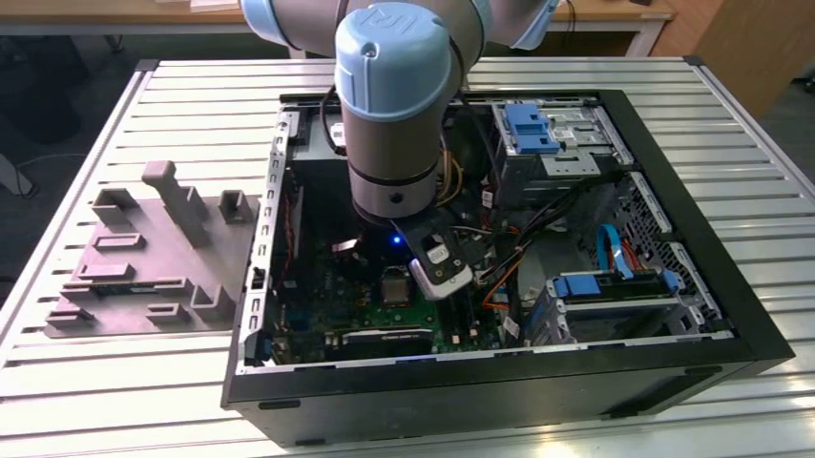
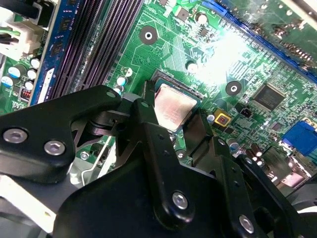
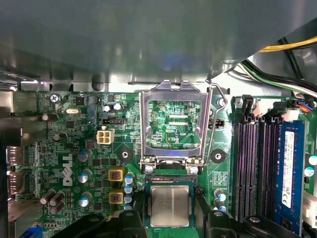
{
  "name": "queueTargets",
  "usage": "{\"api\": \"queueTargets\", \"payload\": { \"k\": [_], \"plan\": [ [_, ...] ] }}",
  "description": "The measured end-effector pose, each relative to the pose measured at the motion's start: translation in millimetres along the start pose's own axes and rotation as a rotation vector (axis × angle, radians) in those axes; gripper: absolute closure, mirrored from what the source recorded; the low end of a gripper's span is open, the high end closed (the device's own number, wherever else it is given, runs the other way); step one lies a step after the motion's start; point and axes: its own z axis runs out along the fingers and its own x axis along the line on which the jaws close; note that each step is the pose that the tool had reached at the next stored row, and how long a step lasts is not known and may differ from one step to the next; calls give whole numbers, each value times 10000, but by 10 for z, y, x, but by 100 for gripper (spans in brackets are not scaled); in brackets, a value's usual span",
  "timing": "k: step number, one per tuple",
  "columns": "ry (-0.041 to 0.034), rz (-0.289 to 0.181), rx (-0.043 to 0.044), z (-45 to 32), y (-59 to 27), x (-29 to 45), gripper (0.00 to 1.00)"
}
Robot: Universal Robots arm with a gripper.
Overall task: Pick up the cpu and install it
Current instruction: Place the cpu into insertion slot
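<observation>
The hand [image 3: 170,199] holds the cpu [image 3: 169,207] in its socket [image 3: 168,180]

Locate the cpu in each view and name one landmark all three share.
Exterior view: under the arm's wrist, on the motherboard; too small to pick out.
Second wrist view: the cpu, in its socket beside the memory slots.
First wrist view: the cpu, beside the open socket frame.
Shared landmark: the green motherboard.

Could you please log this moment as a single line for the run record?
gripper: low over the cpu | cpu: at the socket | latch frame: raised open
</observation>
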Motion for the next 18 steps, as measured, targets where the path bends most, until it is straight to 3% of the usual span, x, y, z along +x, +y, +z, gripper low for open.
{"api": "queueTargets", "payload": {
  "k": [8,9,18],
  "plan": [
    [-4,1,-7,5,1,0,52],
    [-3,1,-6,5,1,0,46],
    [-1,1,-31,-29,-1,-1,46]
  ]
}}
